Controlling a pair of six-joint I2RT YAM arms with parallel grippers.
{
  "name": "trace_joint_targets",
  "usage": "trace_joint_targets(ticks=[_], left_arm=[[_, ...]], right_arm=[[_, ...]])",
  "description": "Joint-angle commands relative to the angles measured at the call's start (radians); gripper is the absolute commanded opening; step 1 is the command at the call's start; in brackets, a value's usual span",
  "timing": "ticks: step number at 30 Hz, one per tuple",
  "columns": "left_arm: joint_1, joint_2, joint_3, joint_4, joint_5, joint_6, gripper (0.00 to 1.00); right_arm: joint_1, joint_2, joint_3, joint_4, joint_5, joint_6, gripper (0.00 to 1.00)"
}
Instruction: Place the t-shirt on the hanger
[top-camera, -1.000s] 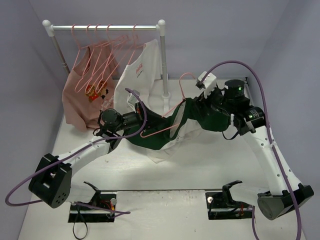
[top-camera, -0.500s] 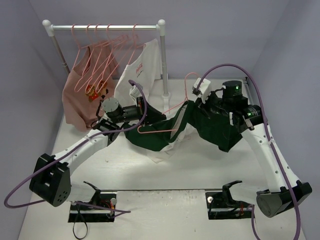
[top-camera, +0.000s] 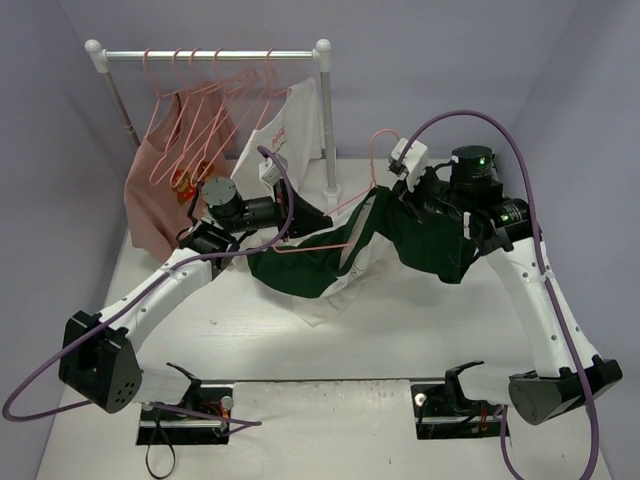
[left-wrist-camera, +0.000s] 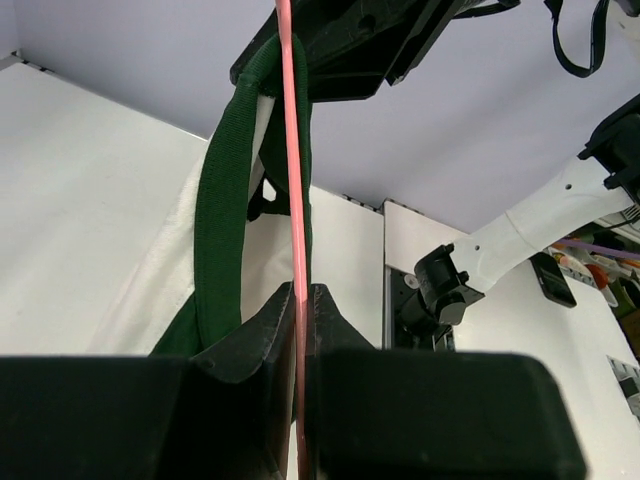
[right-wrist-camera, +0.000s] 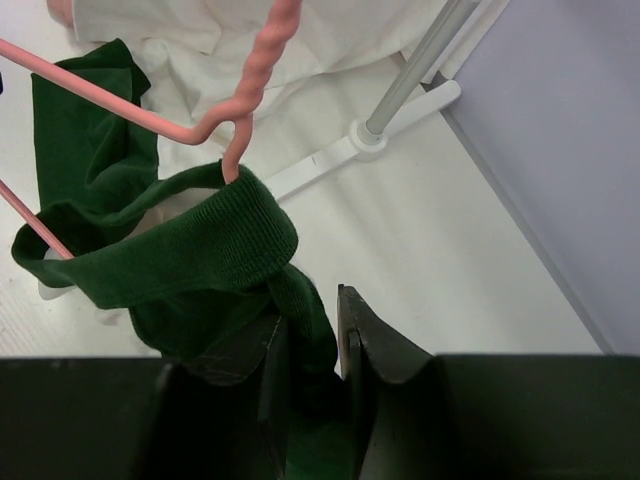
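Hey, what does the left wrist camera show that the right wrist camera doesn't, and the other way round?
Only the left wrist view shows the left hand shut on the hanger wire, with the right arm beyond. Only the right wrist view shows the right hand pinching green cloth, the hanger's twisted neck, the rack post and a white shirt. Both show the pink hanger at the green collar of the t-shirt.
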Motion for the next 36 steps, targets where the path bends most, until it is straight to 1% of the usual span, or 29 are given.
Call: trace_joint_targets(ticks=[1, 8, 14, 15, 20, 22, 23, 24, 25, 27, 28, 29, 30, 31, 33, 34, 35, 36], left_arm=[[-0.028, 0.002, 0.118, 0.07, 0.025, 0.082, 0.0], [-0.028, 0.035, 0.178, 0.042, 0.037, 0.091, 0.0], [-0.028, 0.064, 0.231, 0.017, 0.045, 0.096, 0.0], [-0.028, 0.068, 0.242, 0.012, 0.045, 0.099, 0.0], [-0.022, 0.085, 0.293, -0.057, 0.034, 0.118, 0.0], [-0.008, 0.083, 0.315, -0.104, 0.001, 0.141, 0.0], [-0.001, 0.081, 0.325, -0.139, -0.009, 0.144, 0.03], [0.007, 0.077, 0.339, -0.155, -0.022, 0.144, 0.12], [0.023, 0.075, 0.344, -0.174, -0.04, 0.138, 0.14], [0.044, 0.061, 0.363, -0.194, -0.061, 0.128, 0.3], [0.054, 0.055, 0.364, -0.204, -0.073, 0.124, 0.31], [0.068, 0.047, 0.375, -0.235, -0.092, 0.125, 0.4], [0.083, 0.037, 0.39, -0.262, -0.117, 0.132, 0.47], [0.097, 0.027, 0.405, -0.289, -0.146, 0.147, 0.49], [0.107, 0.018, 0.433, -0.39, -0.183, 0.189, 0.49], [0.106, 0.014, 0.453, -0.439, -0.232, 0.215, 0.49], [0.104, 0.015, 0.48, -0.503, -0.267, 0.246, 0.5], [0.104, 0.016, 0.525, -0.612, -0.326, 0.274, 0.52]], right_arm=[[0.027, 0.034, 0.06, 0.095, -0.154, 0.1, 0.18], [0.035, 0.053, 0.088, 0.096, -0.165, 0.077, 0.19], [0.039, 0.057, 0.098, 0.095, -0.178, 0.056, 0.17], [0.04, 0.056, 0.093, 0.095, -0.182, 0.043, 0.16], [0.044, 0.045, 0.07, 0.096, -0.169, -0.026, 0.0], [0.044, 0.036, 0.065, 0.097, -0.144, -0.048, 0.0], [0.042, 0.033, 0.063, 0.096, -0.133, -0.054, 0.0], [0.044, 0.03, 0.061, 0.097, -0.118, -0.06, 0.0], [0.044, 0.027, 0.06, 0.097, -0.109, -0.066, 0.0], [0.044, 0.021, 0.059, 0.097, -0.086, -0.074, 0.0], [0.044, 0.021, 0.057, 0.097, -0.083, -0.077, 0.0], [0.044, 0.019, 0.056, 0.097, -0.071, -0.082, 0.0], [0.044, 0.018, 0.055, 0.098, -0.062, -0.086, 0.0], [0.044, 0.018, 0.055, 0.099, -0.057, -0.089, 0.0], [0.044, 0.018, 0.054, 0.099, -0.049, -0.093, 0.0], [0.044, 0.021, 0.054, 0.099, -0.042, -0.095, 0.0], [0.044, 0.021, 0.054, 0.099, -0.037, -0.096, 0.0], [0.044, 0.026, 0.054, 0.099, -0.022, -0.101, 0.0]])
